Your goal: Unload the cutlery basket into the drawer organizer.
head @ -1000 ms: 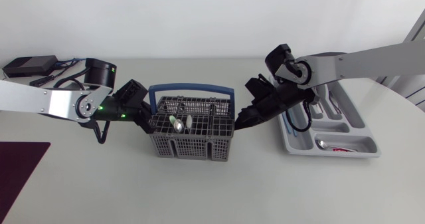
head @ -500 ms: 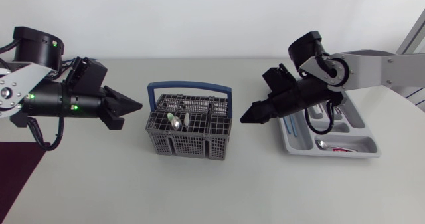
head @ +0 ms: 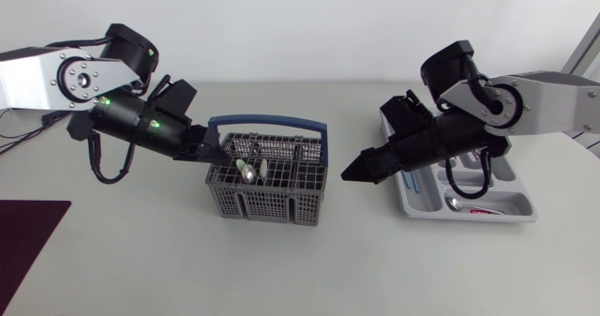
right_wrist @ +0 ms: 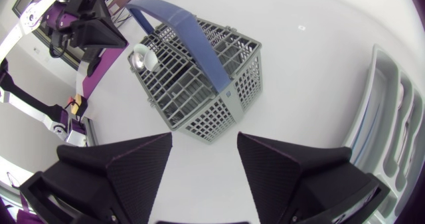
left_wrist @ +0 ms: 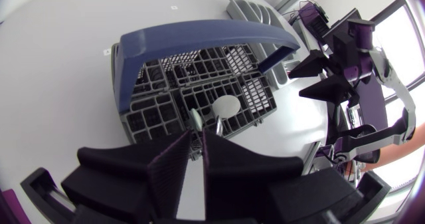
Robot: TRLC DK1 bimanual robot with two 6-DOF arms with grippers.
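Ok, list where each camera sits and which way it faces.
Head: above the table, looking down on basket, tray and both arms.
Left wrist: on left arm, looking past left gripper into the basket.
Right wrist: on right arm, over open right gripper, toward the basket's side.
Both wrist views share the blue handle.

In the head view the right arm [head: 487, 105] covers part of the drawer organizer [head: 511, 208], and the right wrist view cuts the organizer off at its edge, so only some slots show. The cutlery basket [head: 270, 203] hides the lower parts of its cutlery behind the grid walls — two pale spoon bowls [head: 251, 175] show, the rest is too small to name — and the left gripper [head: 217, 157] covers the corner beneath it. A dark mat [head: 28, 250] is cut off by the head view's edge.
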